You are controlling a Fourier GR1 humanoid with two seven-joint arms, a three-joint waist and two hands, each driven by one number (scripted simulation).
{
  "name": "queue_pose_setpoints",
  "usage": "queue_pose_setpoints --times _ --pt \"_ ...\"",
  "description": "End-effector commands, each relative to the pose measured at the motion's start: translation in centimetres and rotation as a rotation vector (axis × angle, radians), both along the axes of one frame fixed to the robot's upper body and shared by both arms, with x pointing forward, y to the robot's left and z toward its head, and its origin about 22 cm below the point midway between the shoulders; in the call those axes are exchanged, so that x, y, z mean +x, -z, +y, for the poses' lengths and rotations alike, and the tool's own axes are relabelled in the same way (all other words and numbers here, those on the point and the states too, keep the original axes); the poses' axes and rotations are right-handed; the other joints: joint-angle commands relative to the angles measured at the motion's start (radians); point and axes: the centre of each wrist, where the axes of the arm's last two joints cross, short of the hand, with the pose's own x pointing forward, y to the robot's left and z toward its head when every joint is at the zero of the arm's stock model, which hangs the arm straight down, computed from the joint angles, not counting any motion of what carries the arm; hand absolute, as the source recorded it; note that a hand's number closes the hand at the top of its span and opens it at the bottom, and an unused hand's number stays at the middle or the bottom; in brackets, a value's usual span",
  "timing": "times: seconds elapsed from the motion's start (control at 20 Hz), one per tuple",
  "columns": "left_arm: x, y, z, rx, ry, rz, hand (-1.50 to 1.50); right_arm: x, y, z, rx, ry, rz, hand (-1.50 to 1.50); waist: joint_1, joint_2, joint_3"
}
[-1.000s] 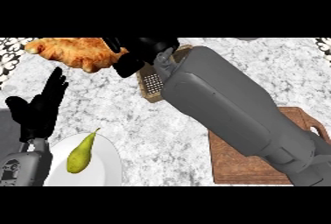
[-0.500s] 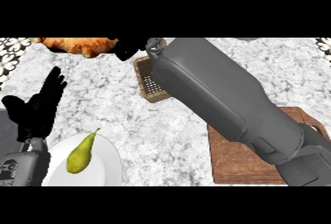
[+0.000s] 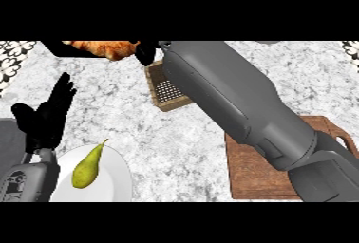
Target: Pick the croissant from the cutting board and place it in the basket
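Leftmost, the left hand rests open near the edge, fingers up, just above a plate with a pear. Up top, the croissant hangs at the view's upper edge, held by the right hand — fingers curled on it, though mostly hidden. Just right sits the basket, partly under the forearm; the board lies bare at lower right. Carry looks underway — next, the croissant needs bringing back over the basket and releasing.
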Motion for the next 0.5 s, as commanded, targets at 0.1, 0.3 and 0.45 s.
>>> queue_pose_setpoints --times 0.1,0.3,0.45 --pt "0.3 -0.9 0.2 -0.002 -0.01 0.002 0.0 1.3 1.0 -0.8 -0.053 0.016 0.049 1.5 -0.005 -0.002 0.001" --pt "-0.1 0.1 0.1 0.005 -0.002 0.007 0.0 1.3 3.0 0.1 -0.04 0.003 0.032 1.5 0.004 0.0 0.0" --pt "-0.2 -0.5 -0.2 0.013 0.001 -0.004 0.0 1.9 2.6 -0.1 -0.045 0.022 0.01 1.5 0.006 0.0 0.001"
